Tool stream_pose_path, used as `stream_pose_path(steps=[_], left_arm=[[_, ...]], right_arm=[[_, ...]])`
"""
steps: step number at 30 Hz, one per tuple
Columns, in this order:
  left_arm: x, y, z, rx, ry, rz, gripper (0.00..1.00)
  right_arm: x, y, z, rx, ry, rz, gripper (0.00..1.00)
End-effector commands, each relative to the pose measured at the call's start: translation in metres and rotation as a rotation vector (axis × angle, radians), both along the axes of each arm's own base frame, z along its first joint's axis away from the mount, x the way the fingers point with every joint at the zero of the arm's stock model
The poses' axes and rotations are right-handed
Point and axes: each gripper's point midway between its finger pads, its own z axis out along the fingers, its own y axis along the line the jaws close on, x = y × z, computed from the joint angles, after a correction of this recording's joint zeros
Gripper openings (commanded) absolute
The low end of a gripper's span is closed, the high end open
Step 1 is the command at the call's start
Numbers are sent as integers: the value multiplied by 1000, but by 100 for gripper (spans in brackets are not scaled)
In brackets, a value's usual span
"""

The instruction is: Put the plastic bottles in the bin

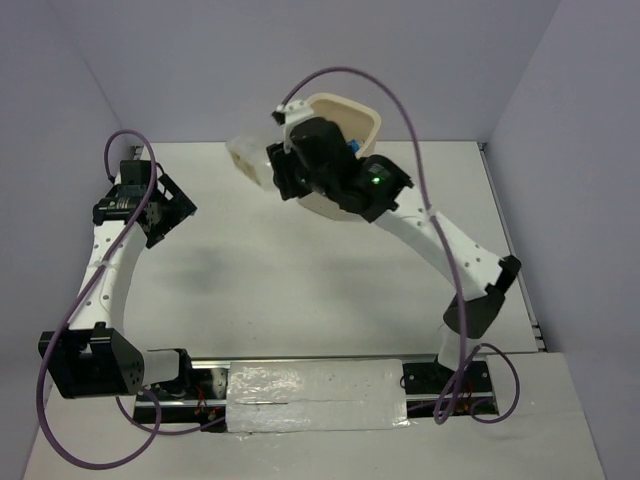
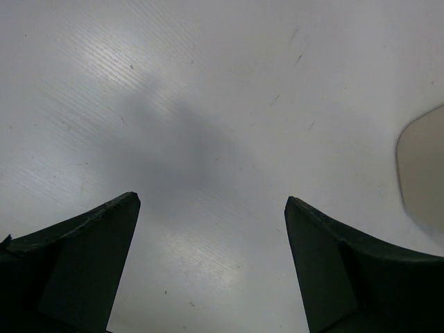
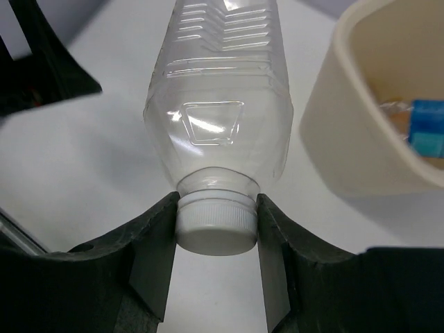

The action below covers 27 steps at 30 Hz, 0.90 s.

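right gripper (image 3: 216,208) clamped from both sides on the white cap (image 3: 215,225) of a clear plastic bottle (image 3: 218,118), fingers pressed against the cap and the neck ring just above it. long axis straight out from the gripper: cap toward the wrist, ribbed body pointing away, base cut off by the top of the right wrist view. from above, the same axis running leftward and slightly away from the arms, body sticking out past the gripper to the left of the bin (image 3: 333,139). seemingly lifted off the table (image 1: 300,280), though its height not readable.

bottle outside the bin, beside its left wall and not touching, a strip of table visible between the two. bin mouth open and facing up, rim rounded, with a blue-labelled piece (image 3: 427,128) lying inside near the far side. right arm arched across the near part of the rim in the overhead view.

wide bare tabletop to the left of and nearer than the bottle. walls behind the bin and along both sides of the table.

left gripper (image 2: 211,260) spread wide, nothing between its fingers (image 2: 90,267), only bare table beneath; parked near the left edge, well apart from bottle and bin.
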Motion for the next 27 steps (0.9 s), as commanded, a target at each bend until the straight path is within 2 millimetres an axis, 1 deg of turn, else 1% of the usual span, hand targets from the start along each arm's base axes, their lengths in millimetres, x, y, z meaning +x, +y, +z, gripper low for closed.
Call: stream_pose_path(steps=[1, 3, 4, 6, 8, 11, 13, 15, 16, 17, 19, 25, 26, 27], left_arm=[[2, 1, 25, 5, -73, -2, 99], [1, 1, 23, 4, -67, -3, 99], [1, 1, 22, 3, -67, -2, 99], [1, 0, 22, -1, -71, -3, 100], [1, 0, 21, -2, -69, -6, 99], [3, -1, 22, -4, -69, -10, 99], [4, -2, 22, -11, -70, -11, 99], [4, -2, 21, -11, -68, -14, 99], [4, -2, 21, -8, -66, -13, 99], [4, -1, 21, -9, -67, -10, 99], [4, -2, 21, -9, -68, -12, 99], [5, -3, 17, -20, -62, -16, 99], [5, -3, 15, -21, -57, -13, 99], [5, -4, 16, -21, -59, -15, 99]], right_arm=[[21, -44, 12, -78, -41, -121, 28], [28, -53, 18, -58, -49, -146, 28], [28, -55, 27, -24, -59, -144, 28], [33, -63, 33, 2, -68, -156, 27], [35, -69, 44, 30, -89, -174, 27], [44, -83, 53, 54, -104, -214, 26], [51, -95, 54, 58, -101, -248, 26], [54, -102, 50, 50, -98, -272, 26], [56, -108, 54, 61, -108, -287, 26], [57, -111, 47, 52, -97, -295, 26], [57, -116, 50, 69, -102, -302, 26], [61, -128, 39, 52, -85, -338, 27], [62, -130, 38, 52, -83, -344, 27], [65, -130, 36, 53, -82, -348, 32]])
